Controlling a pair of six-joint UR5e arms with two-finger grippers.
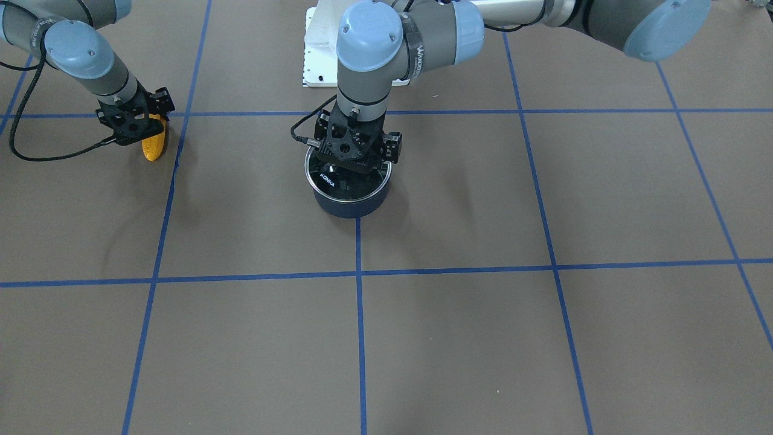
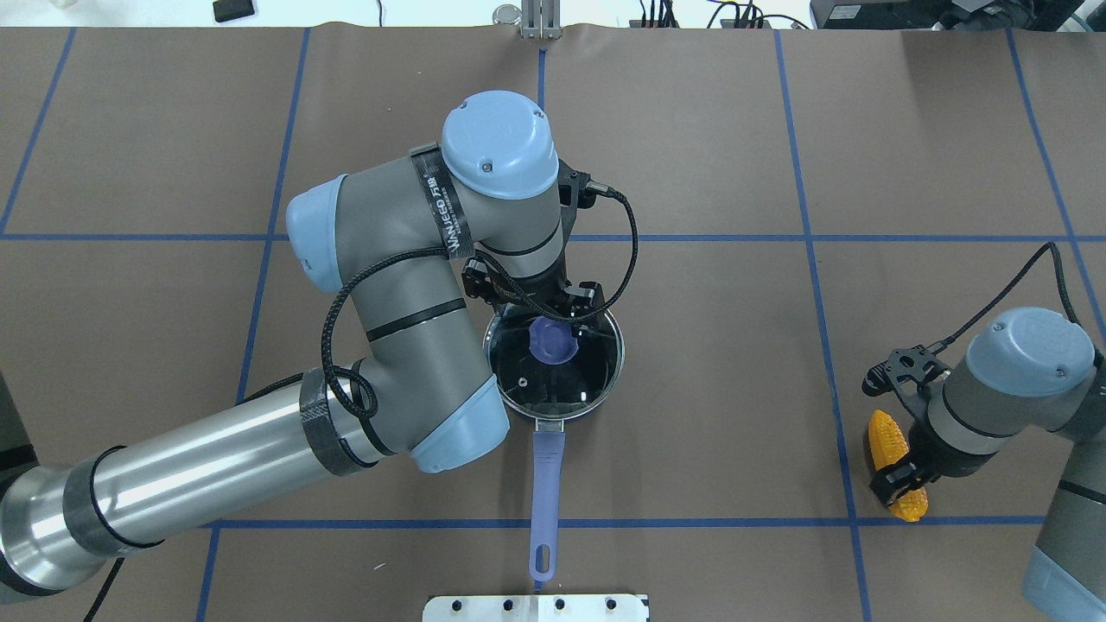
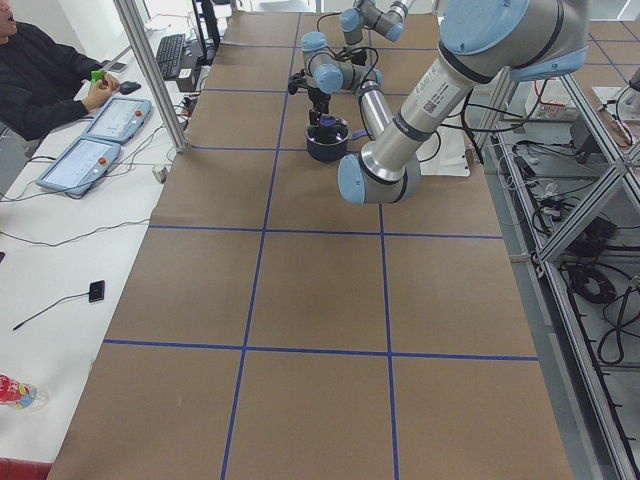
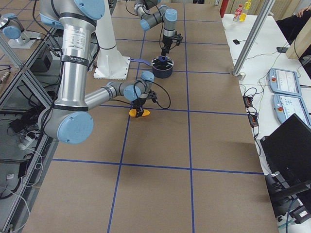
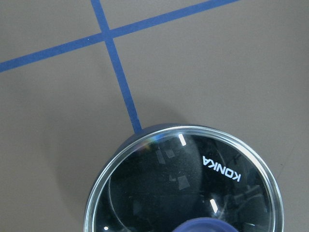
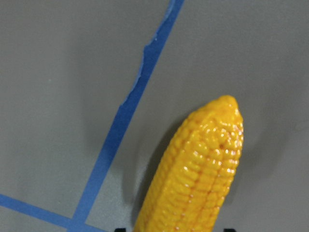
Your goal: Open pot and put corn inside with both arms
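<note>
Pot [image 1: 350, 206] lidded; glass lid [image 5: 159, 193] marked KONKA in white.

I see my left arm [image 2: 406, 328] bent at elbow, left gripper [image 1: 352, 172] pointing straight down, right gripper [image 1: 140, 134] low, tilted, left jaws open, right jaw opening not readable.

— Is this a workshop?

— More a robotics lab. The left arm [image 2: 406, 363] and the right arm [image 2: 1020, 380] are industrial ones, set at a table [image 3: 320, 290] under a brown cover marked into squares with blue tape [image 1: 360, 314].

— And the white bench alongside?

— Two teach pendants [image 3: 78, 165] with red buttons, a keyboard [image 3: 172, 55], and an operator [image 3: 40, 80] seated there. There's aluminium framing [image 3: 155, 75], and cables [image 3: 600, 285] lie loose on the floor.
</note>
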